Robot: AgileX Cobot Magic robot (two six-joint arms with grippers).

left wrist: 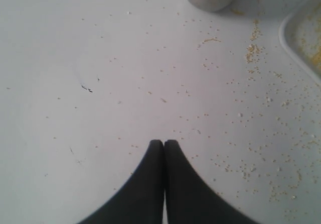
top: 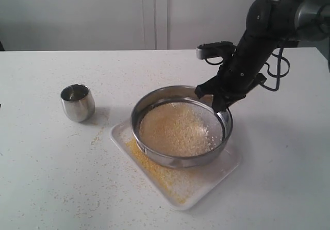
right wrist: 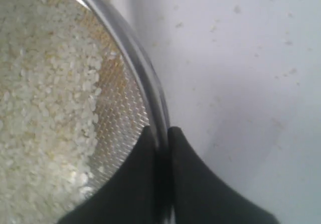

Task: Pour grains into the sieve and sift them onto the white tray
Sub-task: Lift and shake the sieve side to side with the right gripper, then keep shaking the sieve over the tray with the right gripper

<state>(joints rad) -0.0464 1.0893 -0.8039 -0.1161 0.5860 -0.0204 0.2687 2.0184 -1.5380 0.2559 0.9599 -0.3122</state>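
The right gripper (top: 220, 106) is clamped on the rim of the sieve (top: 178, 162), one finger inside the ring and one outside. The sieve sits over the white tray (top: 211, 181) with pale grains (top: 175, 129) heaped on its mesh; more, fine and yellow, lie on the tray itself. The left gripper (left wrist: 163, 144) is pinched closed on nothing, above the table (left wrist: 100, 58) beside the tray, near the steel cup (top: 77, 102).

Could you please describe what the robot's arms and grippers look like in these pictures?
The right arm is matte black with rounded segments and a silver-grey joint housing; black cables loop beside it, and a grey module sits near the wrist. The right gripper and left gripper each have two smooth black fingers tapering to rounded tips. No markings show.
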